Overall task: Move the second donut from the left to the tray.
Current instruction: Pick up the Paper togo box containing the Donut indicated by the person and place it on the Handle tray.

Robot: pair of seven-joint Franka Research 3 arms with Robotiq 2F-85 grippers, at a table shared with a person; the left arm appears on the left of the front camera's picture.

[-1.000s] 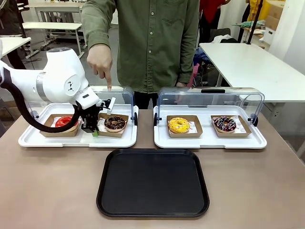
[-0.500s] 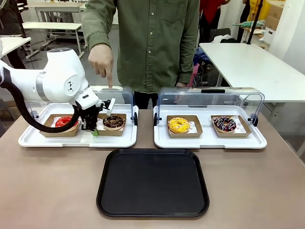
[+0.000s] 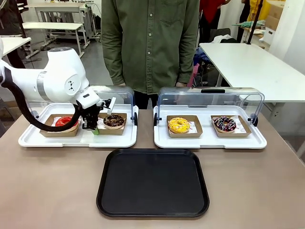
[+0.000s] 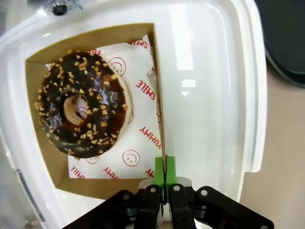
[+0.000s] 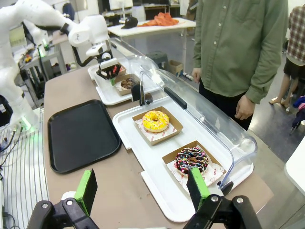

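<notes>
Left hand (image 3: 92,127) pads pressed together, pinching wall of cardboard holder (image 4: 159,102); holder carries chocolate donut (image 4: 83,104) with golden sprinkles, on white display tray (image 3: 76,139) at counter's far left. Red donut (image 3: 64,121) just left of it. Black tray (image 3: 152,182) at counter's near edge, middle. Yellow donut (image 3: 178,125), then pink-sprinkled donut (image 3: 225,123), far right. Right hand (image 5: 143,188) fingers spread wide, gripping nothing.

Four donuts sit in four brown cardboard holders behind the one black tray (image 3: 152,183): two in each of two white display trays. Two robot arms and one person are at the table.
</notes>
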